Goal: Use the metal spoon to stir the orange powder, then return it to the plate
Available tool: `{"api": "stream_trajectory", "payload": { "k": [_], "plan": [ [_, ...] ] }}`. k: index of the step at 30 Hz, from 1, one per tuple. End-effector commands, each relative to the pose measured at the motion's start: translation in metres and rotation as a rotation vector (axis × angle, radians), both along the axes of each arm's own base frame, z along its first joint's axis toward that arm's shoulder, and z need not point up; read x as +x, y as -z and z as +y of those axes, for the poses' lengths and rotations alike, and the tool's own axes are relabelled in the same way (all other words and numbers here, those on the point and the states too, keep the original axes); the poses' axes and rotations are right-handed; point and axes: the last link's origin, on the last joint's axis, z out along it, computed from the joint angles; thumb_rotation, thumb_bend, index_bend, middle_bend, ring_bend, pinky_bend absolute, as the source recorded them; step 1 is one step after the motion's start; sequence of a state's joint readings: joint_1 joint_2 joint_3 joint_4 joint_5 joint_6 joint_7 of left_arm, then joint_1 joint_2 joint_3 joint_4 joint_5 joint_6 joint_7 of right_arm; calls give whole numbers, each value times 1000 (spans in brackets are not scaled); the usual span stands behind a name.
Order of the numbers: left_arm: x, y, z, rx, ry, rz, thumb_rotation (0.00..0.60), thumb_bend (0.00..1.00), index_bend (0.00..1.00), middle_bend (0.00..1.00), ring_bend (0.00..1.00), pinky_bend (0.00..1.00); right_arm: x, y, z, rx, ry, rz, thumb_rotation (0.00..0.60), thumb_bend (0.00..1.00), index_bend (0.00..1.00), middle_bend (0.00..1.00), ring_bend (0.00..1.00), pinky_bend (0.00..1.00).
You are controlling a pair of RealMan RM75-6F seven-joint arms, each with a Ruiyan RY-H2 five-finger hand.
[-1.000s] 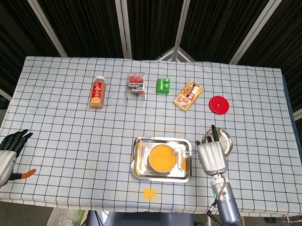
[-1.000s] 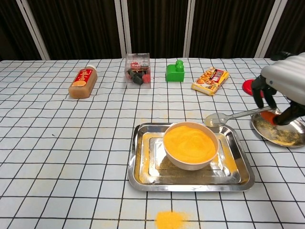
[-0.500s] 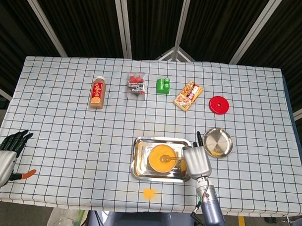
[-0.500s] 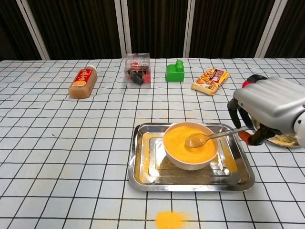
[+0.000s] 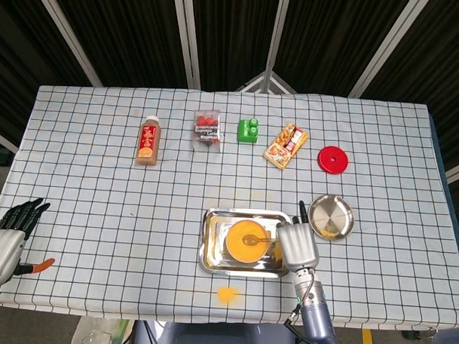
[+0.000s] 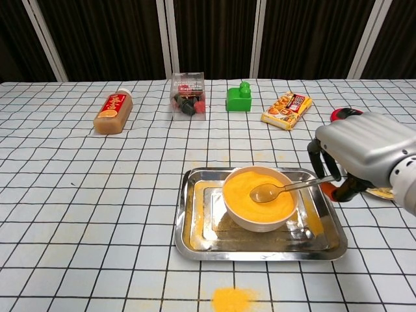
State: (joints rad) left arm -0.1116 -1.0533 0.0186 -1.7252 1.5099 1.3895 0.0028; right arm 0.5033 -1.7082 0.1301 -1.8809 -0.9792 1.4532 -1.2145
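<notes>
A white bowl (image 6: 260, 198) of orange powder (image 5: 245, 240) stands in a metal tray (image 6: 195, 240) near the table's front edge. My right hand (image 6: 361, 153) (image 5: 297, 244) holds the metal spoon (image 6: 281, 190) by its handle just right of the bowl. The spoon's head lies in the powder (image 6: 244, 188) at the bowl's middle. The round metal plate (image 5: 331, 217) lies right of the tray, mostly hidden behind the hand in the chest view. My left hand (image 5: 7, 238) rests at the table's front left corner with its fingers spread and nothing in it.
Along the back stand a brown bottle (image 6: 112, 112), a clear box (image 6: 188, 96), a green block (image 6: 239, 97), a snack packet (image 6: 286, 110) and a red disc (image 5: 332, 159). Spilled orange powder (image 6: 232, 299) lies on the cloth before the tray.
My right hand carried the spoon left from above the plate to the bowl. The spoon's head now sits in the powder. The left hand has not moved.
</notes>
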Motion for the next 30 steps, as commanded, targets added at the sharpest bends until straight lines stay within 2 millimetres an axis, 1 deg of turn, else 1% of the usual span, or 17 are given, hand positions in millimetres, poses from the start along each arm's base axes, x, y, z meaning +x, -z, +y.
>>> {"api": "stream_trajectory", "payload": {
  "k": [1,5,9,11,15,22,24,28,30],
  "plan": [
    [0,0,0,-2,-1,-1,600,0,0,0,0,0,1,1,0,-1,0,-3,600,560,648,596,396,0],
    [0,0,0,-2,-2,-2,600,0,0,0,0,0,0,1,1,-9,12,-3,600,559,562,577,349,0],
    [0,0,0,-1,-3,-1,600,0,0,0,0,0,-1,0,3,-12,19,-4,600,559,481,509,288,0],
    [-1,-1,0,1,-4,-2,600,0,0,0,0,0,-2,0,5,-12,23,-4,600,550,452,484,274,0],
    [-1,-1,0,0,-7,-2,600,0,0,0,0,0,-4,0,7,-11,28,-5,600,521,427,460,258,0],
    [-2,-1,-1,1,-14,-3,600,0,0,0,0,0,-7,0,10,-9,37,-6,600,519,387,434,235,0],
    [-2,-1,0,3,-16,-4,600,0,0,0,0,0,-8,-1,10,-8,38,-3,600,517,356,408,217,0],
    [-2,-1,-1,-1,-15,-3,600,0,0,0,0,0,-9,-3,14,-3,36,-4,600,506,272,317,147,0],
    [-2,-1,-1,-1,-15,-2,600,0,0,0,0,0,-11,-5,18,5,37,1,600,477,245,273,112,0]
  ]
}}
